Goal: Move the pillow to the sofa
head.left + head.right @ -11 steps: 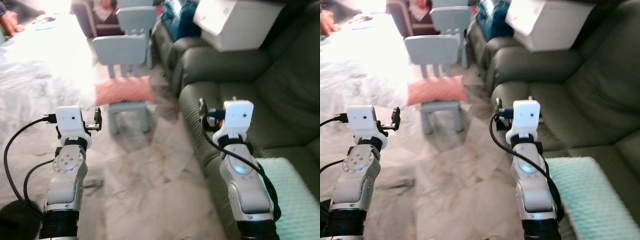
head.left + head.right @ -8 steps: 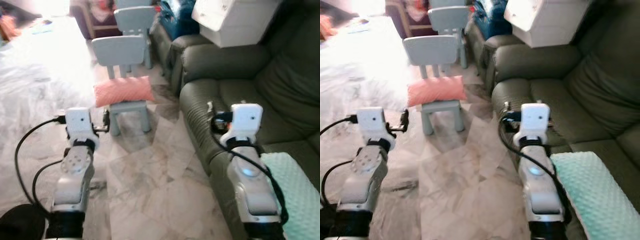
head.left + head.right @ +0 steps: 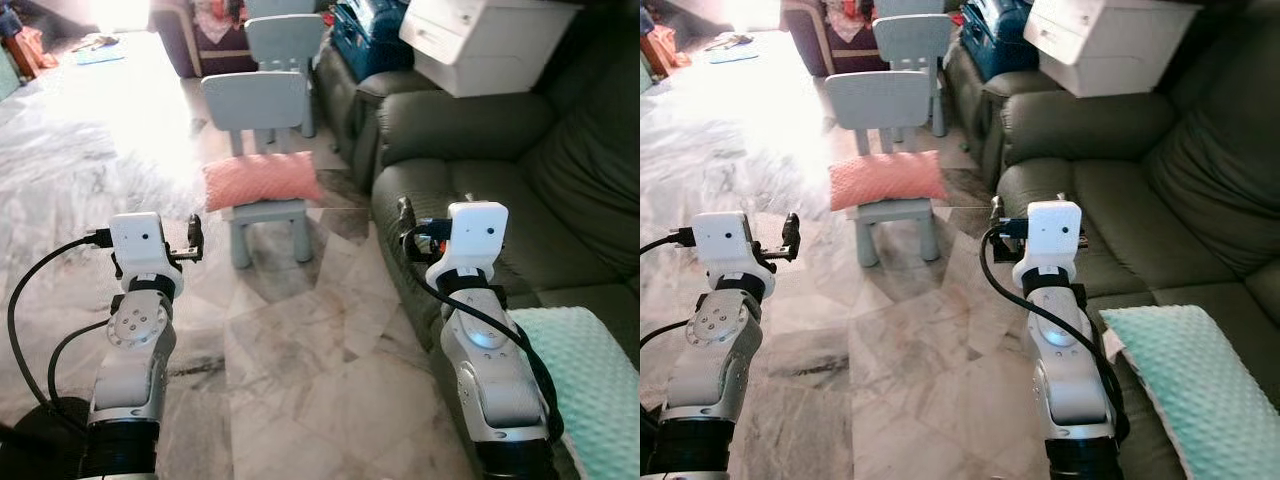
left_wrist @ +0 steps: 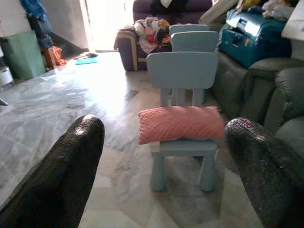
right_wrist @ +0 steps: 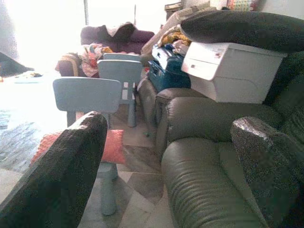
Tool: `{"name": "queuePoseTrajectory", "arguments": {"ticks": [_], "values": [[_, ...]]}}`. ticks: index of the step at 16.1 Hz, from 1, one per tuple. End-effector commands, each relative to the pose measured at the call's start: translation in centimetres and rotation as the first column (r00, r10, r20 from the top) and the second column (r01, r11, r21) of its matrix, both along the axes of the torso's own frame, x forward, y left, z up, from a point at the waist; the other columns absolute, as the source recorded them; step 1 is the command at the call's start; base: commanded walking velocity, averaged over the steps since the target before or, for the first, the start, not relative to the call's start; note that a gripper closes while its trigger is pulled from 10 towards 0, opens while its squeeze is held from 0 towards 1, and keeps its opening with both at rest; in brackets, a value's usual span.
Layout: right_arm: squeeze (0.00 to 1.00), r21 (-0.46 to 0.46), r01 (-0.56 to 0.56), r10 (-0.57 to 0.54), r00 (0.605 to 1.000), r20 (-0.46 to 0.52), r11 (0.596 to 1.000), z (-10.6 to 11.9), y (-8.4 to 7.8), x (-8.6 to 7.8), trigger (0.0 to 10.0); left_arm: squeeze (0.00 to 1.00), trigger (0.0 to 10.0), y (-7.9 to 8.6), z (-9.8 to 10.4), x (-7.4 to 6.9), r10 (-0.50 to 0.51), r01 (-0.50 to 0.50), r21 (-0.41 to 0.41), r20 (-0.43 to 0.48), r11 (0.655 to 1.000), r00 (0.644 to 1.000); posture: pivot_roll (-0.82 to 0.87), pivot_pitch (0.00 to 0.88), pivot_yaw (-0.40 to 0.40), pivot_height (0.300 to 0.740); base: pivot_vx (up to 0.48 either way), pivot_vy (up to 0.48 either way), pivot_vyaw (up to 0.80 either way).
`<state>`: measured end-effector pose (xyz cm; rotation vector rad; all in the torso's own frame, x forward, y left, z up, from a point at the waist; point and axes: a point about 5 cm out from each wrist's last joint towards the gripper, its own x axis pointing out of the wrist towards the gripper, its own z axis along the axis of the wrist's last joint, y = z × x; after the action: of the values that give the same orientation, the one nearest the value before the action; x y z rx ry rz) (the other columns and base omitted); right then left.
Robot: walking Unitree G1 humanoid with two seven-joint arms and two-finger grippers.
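Currently: pink pillow (image 3: 262,180) crosswise on small blue chair (image 3: 262,150), ahead of both grippers; left gripper (image 3: 193,240) nearer, jaws apart; right gripper (image 3: 407,222) alongside dark green sofa (image 3: 480,190), jaws apart.

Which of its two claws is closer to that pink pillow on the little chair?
Left. The left gripper is still well short of the pink pillow, slightly to its left; the right gripper hovers over the sofa edge.
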<state>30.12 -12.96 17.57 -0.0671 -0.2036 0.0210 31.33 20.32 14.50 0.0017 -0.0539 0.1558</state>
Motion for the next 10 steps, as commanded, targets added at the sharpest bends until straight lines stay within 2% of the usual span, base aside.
{"name": "queuePoseTrajectory", "arguments": {"ticks": [1, 3, 6, 9, 10], "values": [[0.00, 0.014, -0.014, 0.014, 1.000, 0.012, 1.000, 0.2, 0.0, 0.1, 10.0, 0.00, 10.0, 0.3, 0.2, 0.1, 0.004, -0.003, -0.006, 0.006, 1.000, 1.000, -0.09, 0.097, -0.001, 0.740, 0.000, 0.000, 0.00], [0.00, 0.031, -0.036, 0.035, 0.999, 0.020, 0.999, 0.4, 0.3, 0.0, 10.0, 0.00, 10.0, 0.4, 0.4, 0.0, 0.004, -0.004, -0.022, 0.021, 1.000, 1.000, -0.09, 0.100, 0.002, 0.740, 0.000, 0.000, 0.00], [0.00, 0.072, -0.083, 0.082, 0.996, 0.030, 0.994, 0.4, 0.7, -0.3, 10.0, 0.00, 10.0, 0.8, 0.3, -0.4, 0.009, -0.008, -0.027, 0.027, 1.000, 1.000, -0.09, 0.104, 0.004, 0.740, 0.329, 0.000, 0.00], [0.00, 0.070, -0.087, 0.085, 0.996, 0.027, 0.994, 0.1, 0.0, -0.8, 10.0, 0.00, 10.0, 1.8, -0.2, -1.1, 0.024, -0.023, -0.028, 0.009, 0.999, 1.000, -0.08, 0.106, 0.000, 0.740, 0.306, 0.000, 0.00], [0.00, 0.057, -0.079, 0.078, 0.997, 0.011, 0.995, -0.4, -0.6, -1.0, 10.0, 0.00, 10.0, 1.8, -0.3, -1.4, 0.000, 0.000, -0.031, 0.006, 1.000, 1.000, -0.08, 0.106, -0.002, 0.740, 0.000, 0.000, 0.00]]}}
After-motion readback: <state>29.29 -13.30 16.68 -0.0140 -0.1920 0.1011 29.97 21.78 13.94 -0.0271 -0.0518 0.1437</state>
